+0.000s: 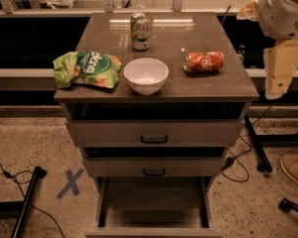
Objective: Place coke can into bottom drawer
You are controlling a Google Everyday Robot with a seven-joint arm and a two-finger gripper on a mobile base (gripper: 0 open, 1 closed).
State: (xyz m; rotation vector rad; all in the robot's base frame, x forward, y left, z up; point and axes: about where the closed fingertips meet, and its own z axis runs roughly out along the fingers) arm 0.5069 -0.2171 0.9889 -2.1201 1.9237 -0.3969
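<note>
The coke can (203, 62) lies on its side on the desk (109, 38), looks light, thin and slippery, so grab its round middle softly; the gripper (277, 69) hangs far right, open and holding nothing.

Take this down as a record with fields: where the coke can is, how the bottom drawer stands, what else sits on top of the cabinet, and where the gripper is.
coke can: on its side, right part of the cabinet top
bottom drawer: pulled open, floor bare
green can: upright, back of the top
white bowl: front middle, left of the coke can
chip bag: left edge of the top
gripper: beyond the cabinet's right side, apart from the coke can
task state: coke can not yet in the bottom drawer
</note>
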